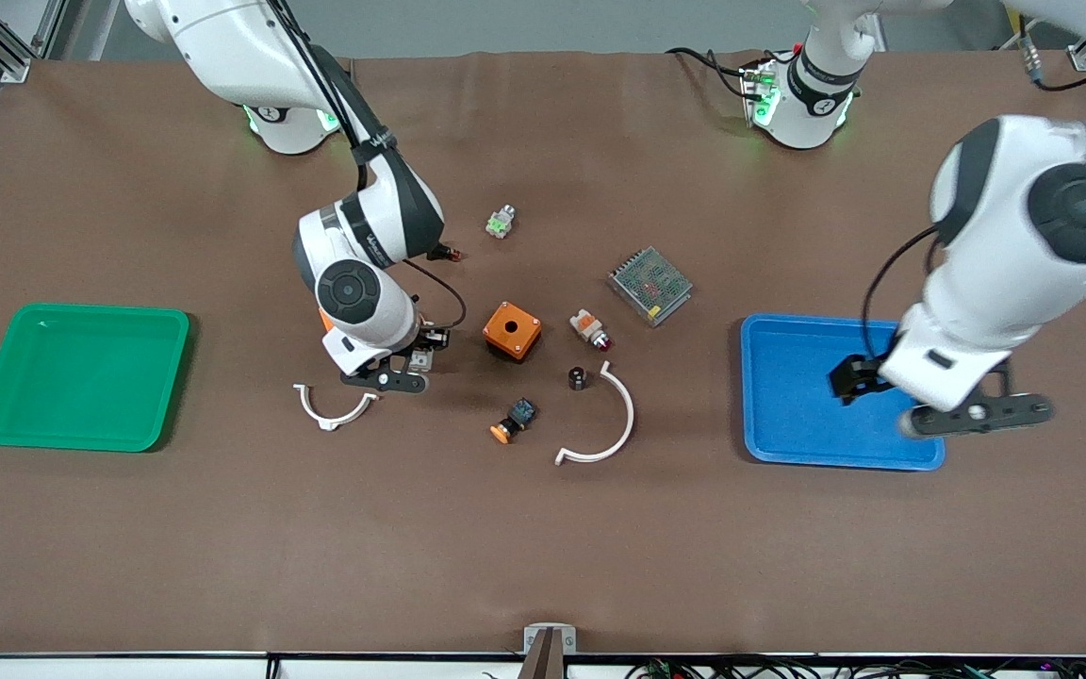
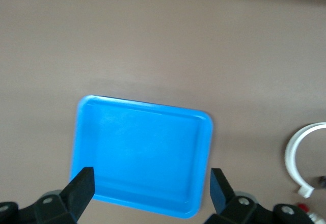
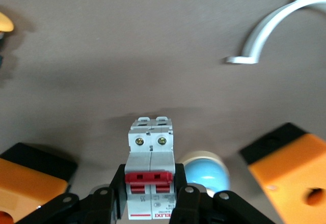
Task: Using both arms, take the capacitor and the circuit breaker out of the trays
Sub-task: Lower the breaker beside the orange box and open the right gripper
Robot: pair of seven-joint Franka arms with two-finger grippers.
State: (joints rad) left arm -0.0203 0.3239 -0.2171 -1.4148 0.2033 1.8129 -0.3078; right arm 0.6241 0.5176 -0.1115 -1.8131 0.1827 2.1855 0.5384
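My right gripper (image 1: 411, 363) is shut on the breaker (image 3: 150, 168), a light-grey block with red switch levers, held by its sides between the black fingers (image 3: 116, 188). It is low over the table between two orange boxes (image 3: 290, 168). The capacitor (image 1: 578, 378), a tiny black cylinder with a silvery top, stands on the table beside the larger white curved clip (image 1: 604, 420). My left gripper (image 1: 854, 380) is open and empty over the blue tray (image 1: 788, 415), which also shows in the left wrist view (image 2: 142, 147) between the fingertips (image 2: 84, 183).
A green tray (image 1: 81, 374) lies at the right arm's end. Loose on the mat are an orange box (image 1: 512, 330), a white-orange push-button (image 1: 590, 330), a black-blue part with orange cap (image 1: 515, 420), a mesh-covered metal unit (image 1: 649, 285), a small white clip (image 1: 336, 405) and a green-white part (image 1: 501, 222).
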